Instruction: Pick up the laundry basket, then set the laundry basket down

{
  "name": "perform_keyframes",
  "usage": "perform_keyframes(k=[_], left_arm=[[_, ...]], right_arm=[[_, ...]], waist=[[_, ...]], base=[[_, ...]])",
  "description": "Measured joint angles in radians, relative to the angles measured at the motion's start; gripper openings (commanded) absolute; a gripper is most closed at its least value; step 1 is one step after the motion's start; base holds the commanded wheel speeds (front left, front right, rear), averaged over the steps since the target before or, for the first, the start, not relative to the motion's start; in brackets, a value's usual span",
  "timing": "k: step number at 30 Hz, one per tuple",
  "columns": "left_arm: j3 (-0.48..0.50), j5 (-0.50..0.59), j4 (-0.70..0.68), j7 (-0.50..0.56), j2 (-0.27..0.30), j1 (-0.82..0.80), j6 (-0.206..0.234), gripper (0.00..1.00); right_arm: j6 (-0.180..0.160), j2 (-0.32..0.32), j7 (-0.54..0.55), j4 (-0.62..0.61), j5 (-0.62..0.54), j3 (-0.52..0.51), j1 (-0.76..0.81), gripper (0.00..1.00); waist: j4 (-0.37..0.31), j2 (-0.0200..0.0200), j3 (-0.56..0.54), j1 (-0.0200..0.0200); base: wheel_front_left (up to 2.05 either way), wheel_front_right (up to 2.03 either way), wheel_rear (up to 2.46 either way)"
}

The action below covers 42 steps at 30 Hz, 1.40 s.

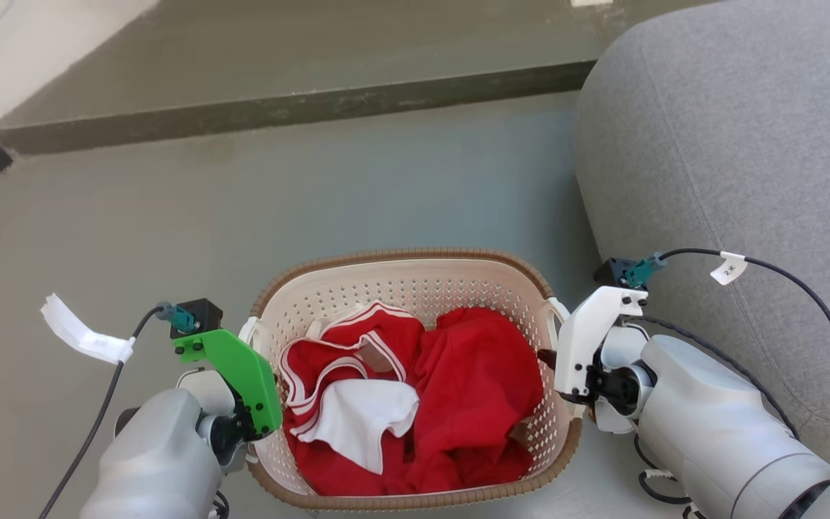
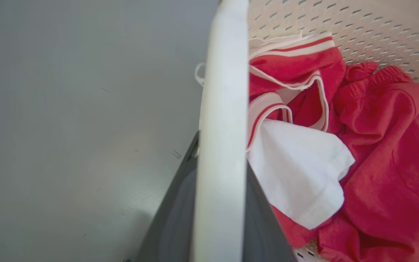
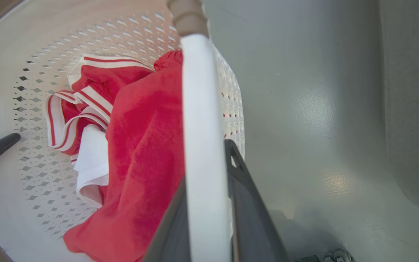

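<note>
Daylight is bright and even all round me. From my head the floor (image 1: 386, 187) is softly lit and everything looks sharp. At my right wrist two pale glare patches shine on the floor, and a dim shadow lies beside my finger (image 3: 253, 218). In both wrist views the white handle (image 2: 220, 145) is nearly blown out and blurred, being so close. The red clothes (image 2: 387, 153) stay fairly sharp. The basket (image 1: 415, 263) curves strongly toward those edges.

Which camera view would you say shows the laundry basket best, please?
The head view: nearly the whole laundry basket shows from above, brown rim included. Each wrist view gives one white handle close up, plus some perforated wall.
</note>
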Motion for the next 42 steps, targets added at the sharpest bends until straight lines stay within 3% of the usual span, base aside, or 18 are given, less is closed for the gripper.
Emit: perform_keyframes(k=[42], left_arm=[[-0.025, -0.049, 0.004, 0.049, 0.000, 0.036, 0.000, 0.00]], right_arm=[[-0.009, -0.004, 0.034, -0.002, 0.040, 0.060, 0.017, 0.00]], waist=[[0.014, 0.0000, -0.057, 0.0000]], base=[[0.00, 0.00, 0.00]])
